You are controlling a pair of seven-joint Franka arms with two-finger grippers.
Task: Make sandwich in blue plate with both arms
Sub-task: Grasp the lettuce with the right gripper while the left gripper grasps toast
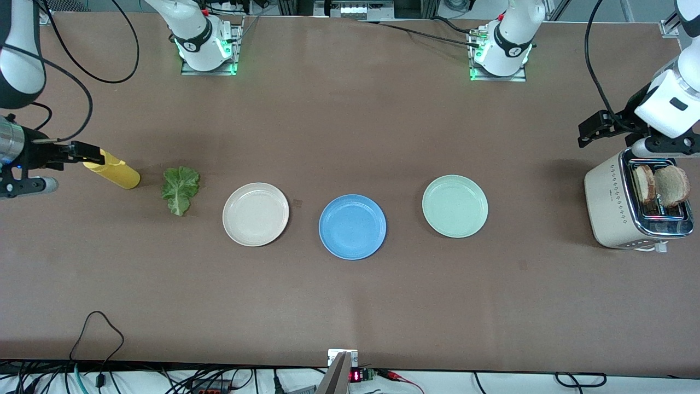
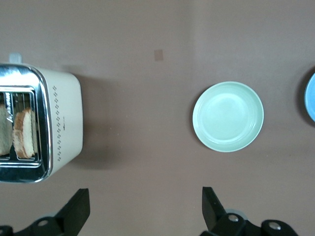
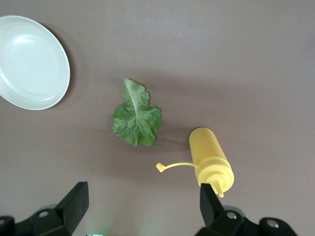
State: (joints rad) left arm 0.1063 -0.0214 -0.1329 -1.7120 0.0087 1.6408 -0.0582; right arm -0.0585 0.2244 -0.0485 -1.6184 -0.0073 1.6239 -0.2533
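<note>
I see both arms raised off the table, each held out at its own end with the wrist camera looking straight down. The left gripper (image 2: 142, 211) hangs with its jaws spread wide and nothing between them; it is over bare table beside the toaster (image 1: 637, 205). Two slices of bread (image 1: 660, 185) stand upright in the toaster's slots, off to one side of the left jaws. The mint plate (image 2: 228, 116) lies on the table ahead of the open jaws.

The right gripper (image 3: 140, 209) is likewise released and empty, hovering over the mustard bottle (image 3: 210, 158), which stands upright with its cap flipped open, close to one fingertip. The lettuce leaf (image 3: 136, 118) lies flat just ahead of the right jaws, with the cream plate (image 1: 255, 214) past it.

The blue plate (image 1: 353, 226) sits empty at the middle of the table, between the cream and mint plates, well away from both grippers.
</note>
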